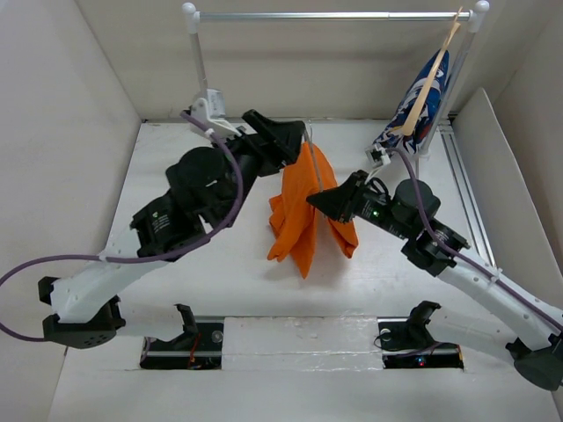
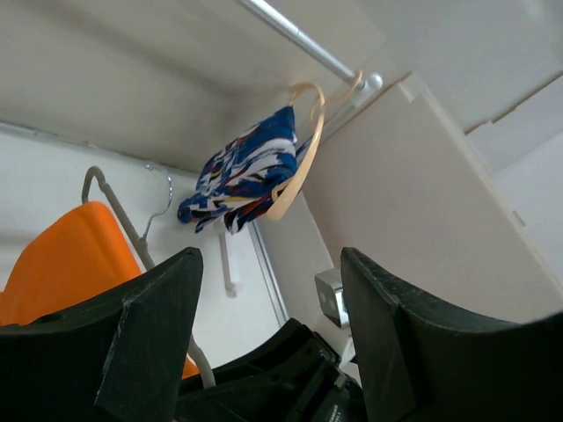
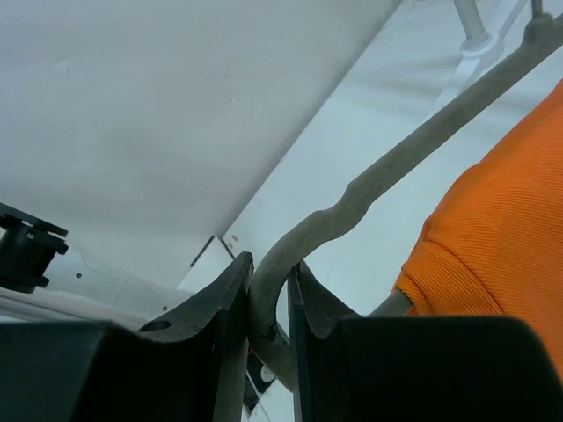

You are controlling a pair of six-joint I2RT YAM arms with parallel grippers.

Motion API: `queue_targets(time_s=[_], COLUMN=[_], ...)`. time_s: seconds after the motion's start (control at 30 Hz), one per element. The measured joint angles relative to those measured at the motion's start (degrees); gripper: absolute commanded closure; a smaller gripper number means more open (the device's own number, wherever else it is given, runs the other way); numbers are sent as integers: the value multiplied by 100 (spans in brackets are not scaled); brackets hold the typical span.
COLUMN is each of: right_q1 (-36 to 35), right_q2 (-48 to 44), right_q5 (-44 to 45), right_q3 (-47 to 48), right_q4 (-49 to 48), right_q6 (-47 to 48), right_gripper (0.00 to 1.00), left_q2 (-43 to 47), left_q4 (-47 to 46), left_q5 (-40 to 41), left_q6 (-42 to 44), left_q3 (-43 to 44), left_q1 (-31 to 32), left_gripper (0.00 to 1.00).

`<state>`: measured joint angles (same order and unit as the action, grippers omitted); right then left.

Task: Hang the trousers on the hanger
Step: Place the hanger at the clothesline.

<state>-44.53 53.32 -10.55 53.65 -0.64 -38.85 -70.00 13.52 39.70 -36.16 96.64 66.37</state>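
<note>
Two robot arms reach over a white desk [image 1: 229,281], the left arm [image 1: 176,220] from the near left and the right arm [image 1: 457,264] from the near right. A metal rail [image 1: 334,15] spans the back of the desk on white posts.

The trousers [image 1: 303,220], bright orange, hang folded over the hanger [image 3: 413,145] near the middle of the desk, between the two arms, with the legs falling on both sides of the wire. Whether their lower ends touch the desk cannot be told from above.

At the right end of the rail hangs a blue, white and red patterned garment [image 1: 422,105], draped on a light wooden hanger [image 1: 431,83], well apart from the trousers.

The grey wire hanger's hook rises just above the orange cloth in the left wrist view.

The right gripper [image 3: 268,281] pinches a bend of the hanger's wire between its fingers, just beside the edge of the trousers. The left gripper [image 2: 268,272] sits beside the top of the hanger, its fingers [image 2: 149,325] spread wide with nothing between them, the wire passing just to one side.
</note>
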Motion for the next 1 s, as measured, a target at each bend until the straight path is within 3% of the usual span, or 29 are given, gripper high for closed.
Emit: queue_targets(time_s=[0.17,0.57,0.67,0.8,1.0], right_q1=[210,1069,1392,1567,1628], right_q2=[308,739,896,1001,931], right_q5=[-234,-896,-1128,-1296,-1408], right_q3=[470,1829,2199,2363,2151], right_q4=[-2,-313,-516,-896,-1093], right_q6=[203,678,695,693,693], right_gripper=[100,100,100,100,100], left_q2=[382,876,1010,1064,612], left_q4=[-129,149,258,356,365], left_q5=[225,1062,1185,1126,723], left_q6=[179,160,55,-201,-535], left_q3=[-44,-1075,-1322,-1445,-1176], left_q1=[0,0,0,0,0], left_gripper=[41,44,39,25,23])
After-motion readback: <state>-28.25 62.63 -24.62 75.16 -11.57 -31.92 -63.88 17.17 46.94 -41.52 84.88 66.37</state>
